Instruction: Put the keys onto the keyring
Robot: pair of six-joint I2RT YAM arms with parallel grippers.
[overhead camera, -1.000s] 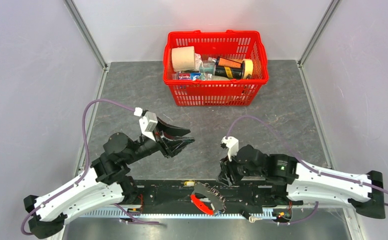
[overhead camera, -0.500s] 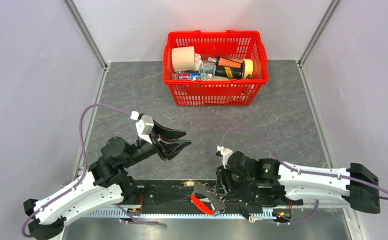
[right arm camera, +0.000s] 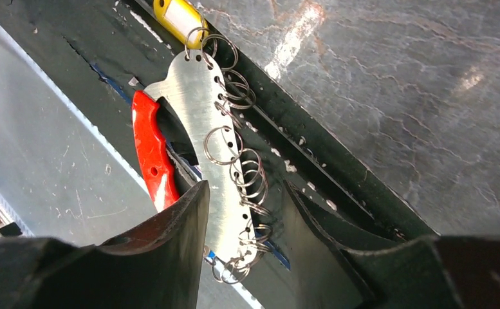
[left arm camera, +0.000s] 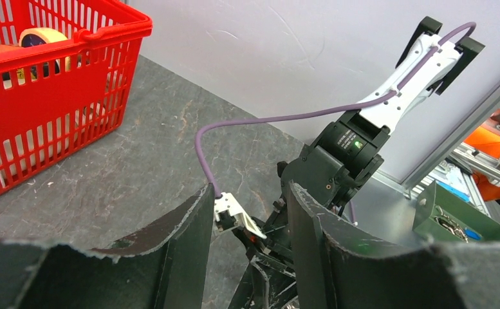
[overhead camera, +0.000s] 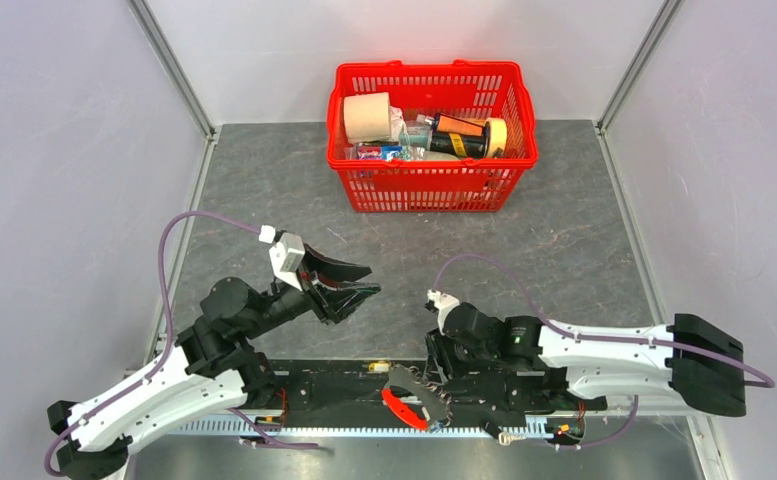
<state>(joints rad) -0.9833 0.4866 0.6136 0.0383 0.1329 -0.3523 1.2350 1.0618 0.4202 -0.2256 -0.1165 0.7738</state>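
The keyring (right arm camera: 208, 148) lies on the black rail (right arm camera: 337, 187) at the near edge of the tabletop (right arm camera: 395, 96), directly under the right fingers (right arm camera: 170, 238), its long axis along the gap between them. These fingers stand apart and empty; the left fingers (left arm camera: 183, 238), also apart, hang farther away.

Left arm (overhead camera: 154, 385) and right arm (overhead camera: 604, 352): white shell links, black joint housings, black end caps at 7 and 4 o'clock overhead. One purple cable (overhead camera: 179, 225) loops along each arm to a white wrist connector (overhead camera: 286, 250). Left gripper (overhead camera: 374, 279) and right gripper (right arm camera: 244, 187): matte black wedge fingers (left arm camera: 183, 244), ragged edges. Green lamp (left arm camera: 356, 145) and white label on the right arm's joint housing.
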